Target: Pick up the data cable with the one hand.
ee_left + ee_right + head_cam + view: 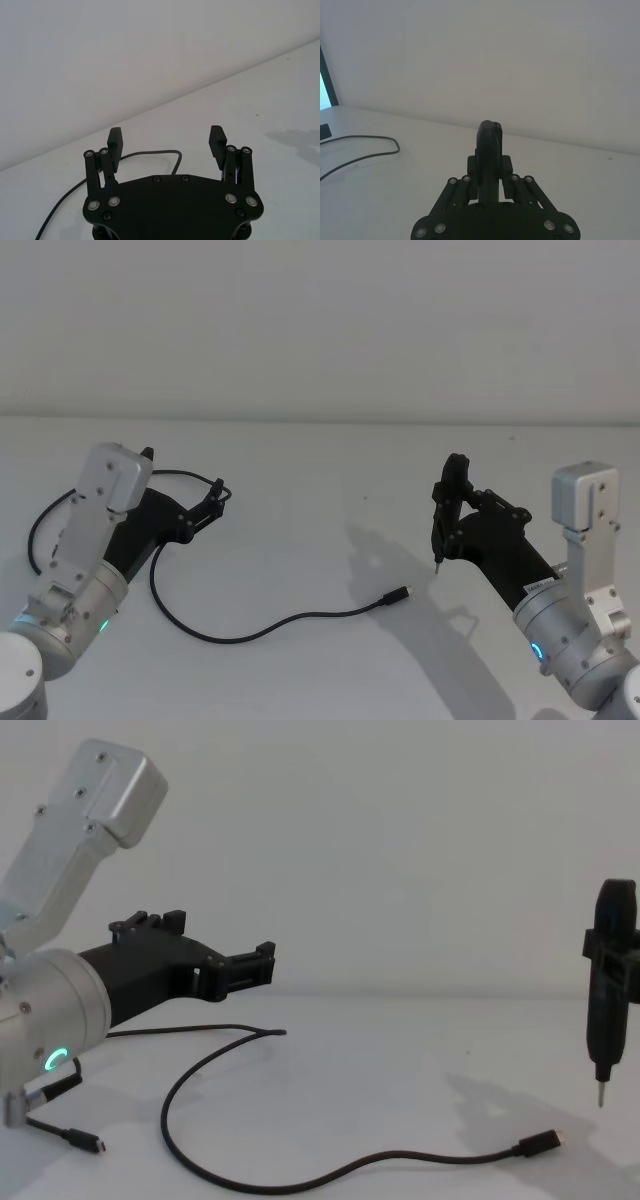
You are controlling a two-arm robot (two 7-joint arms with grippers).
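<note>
Here the white surface [320,480] carries everything. The left hand [262,962] juts forward from its silver wrist with the green ring, raised off the surface. Its two blocky fingers [116,137] are spread apart with nothing between them. The right hand [490,172] is clamped on a slim black tool [610,980], held upright with its thin metal tip pointing down above the surface. The data cable [300,616] lies loose on the surface. It loops under and just past the left hand's fingers, curves back beside that arm, then runs out toward the right hand. Its plug [400,593] rests between the two hands, nearer the right hand and close to the tool's tip, touching neither hand.
</note>
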